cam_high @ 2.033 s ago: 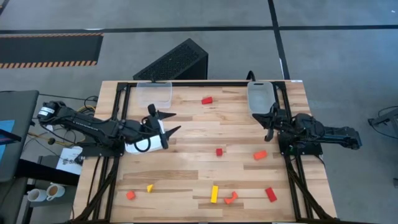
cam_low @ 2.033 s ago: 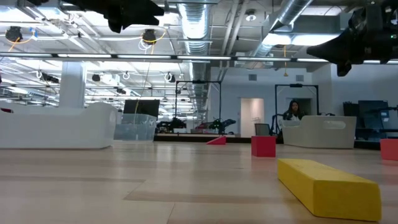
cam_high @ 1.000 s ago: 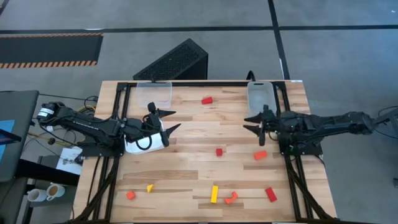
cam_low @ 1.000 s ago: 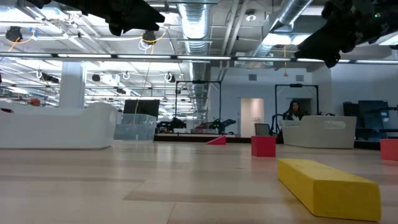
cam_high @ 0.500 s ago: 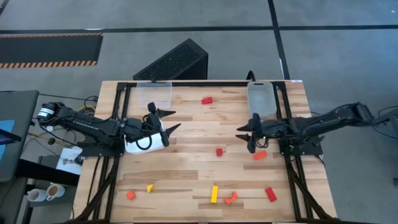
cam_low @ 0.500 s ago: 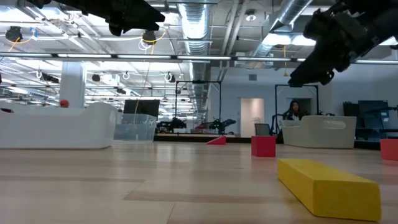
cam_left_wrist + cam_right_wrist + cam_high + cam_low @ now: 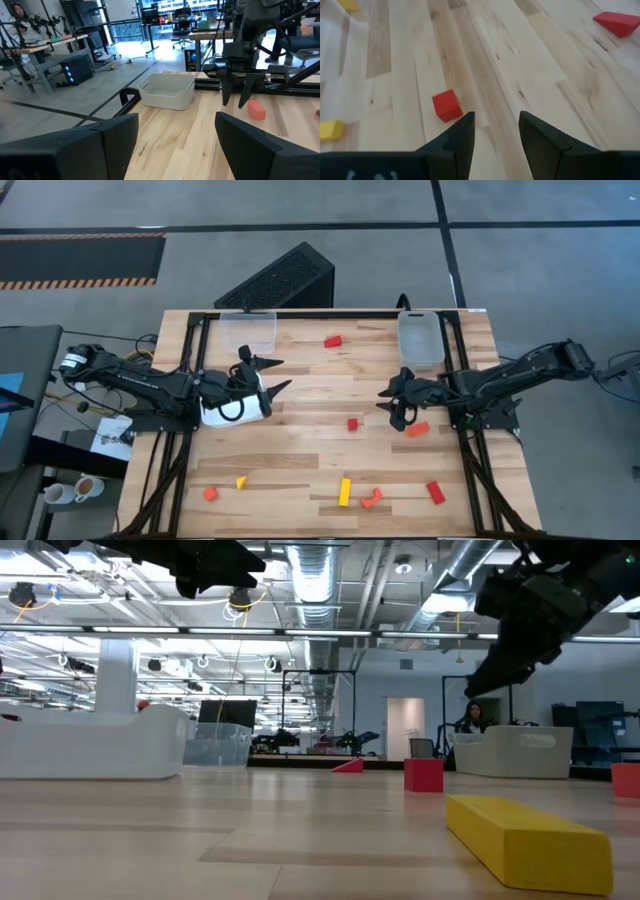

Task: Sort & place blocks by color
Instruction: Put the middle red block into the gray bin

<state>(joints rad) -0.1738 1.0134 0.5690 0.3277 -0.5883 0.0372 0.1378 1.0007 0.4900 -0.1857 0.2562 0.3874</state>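
The blocks lie scattered on the wooden table: a red wedge (image 7: pixel 333 341) at the far side, a red cube (image 7: pixel 352 423) in the middle, and an orange block (image 7: pixel 417 429) to its right. A yellow bar (image 7: pixel 345 491), an orange arch (image 7: pixel 371 498) and a red bar (image 7: pixel 436 492) lie near the front edge. An orange cube (image 7: pixel 210 493) and a small yellow block (image 7: pixel 241 481) lie at the front left. My right gripper (image 7: pixel 388 406) hangs open above the table between the red cube (image 7: pixel 446 105) and the orange block, tipped downward. My left gripper (image 7: pixel 283 374) waits open, left of centre.
A clear bin (image 7: pixel 249 330) stands at the far left of the table and a second bin (image 7: pixel 421 338) at the far right. In the left wrist view the second bin (image 7: pixel 167 90) shows beside my right arm. Bare wood lies between the two grippers.
My right gripper has gone toward the table's left and near edges and come down, tipping its fingers downward, and now hangs beside the orange block. The gap between its fingers has widened. No block has moved.
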